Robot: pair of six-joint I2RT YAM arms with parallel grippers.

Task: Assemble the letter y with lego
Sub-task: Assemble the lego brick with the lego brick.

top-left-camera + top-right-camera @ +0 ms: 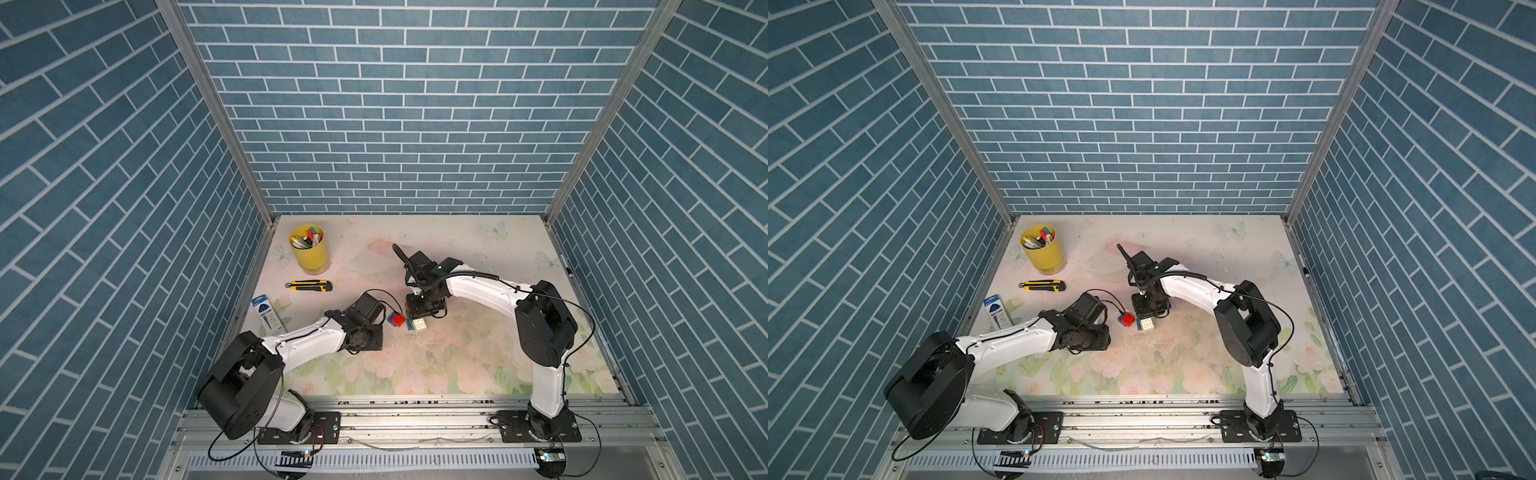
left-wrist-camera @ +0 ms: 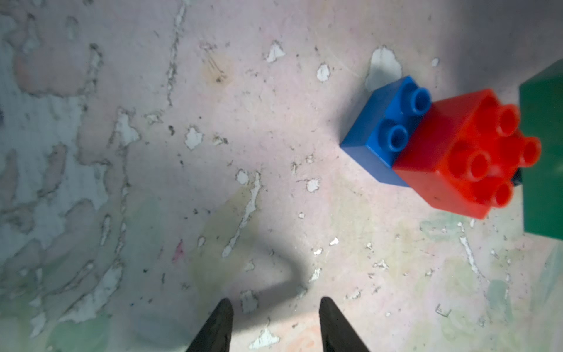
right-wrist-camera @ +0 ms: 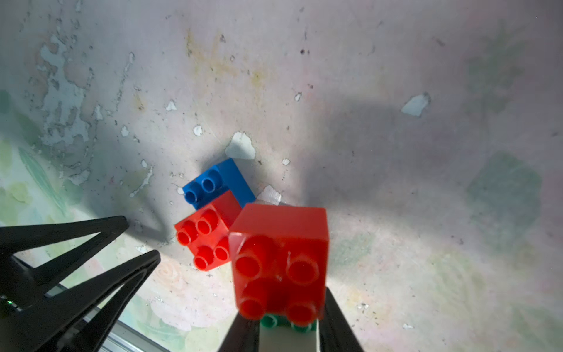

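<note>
Two robot arms reach inward over a flowered bench (image 1: 457,361) with worn, flaking print. The right gripper (image 3: 288,332) points down near the bench's middle. Its jaws are clamped on the part-built letter y (image 3: 278,259), a stack with a red brick on top, green studs beneath it and a white brick between the jaws. In both top views white and green bricks show under this gripper. Whether the stack touches the bench cannot be told.

Just beside it, on the left arm's side, a red brick (image 2: 457,158) sits on half of a blue brick (image 2: 374,131), leaving two blue studs bare. This pair rests on the bench.

The left gripper (image 2: 275,304) hangs low near the pair. Its jaws stand narrowly apart with nothing between them.

Farther back on the left are a yellow cup (image 1: 309,253) of pens, a knife (image 1: 309,285) and a blue packet (image 1: 268,313).
</note>
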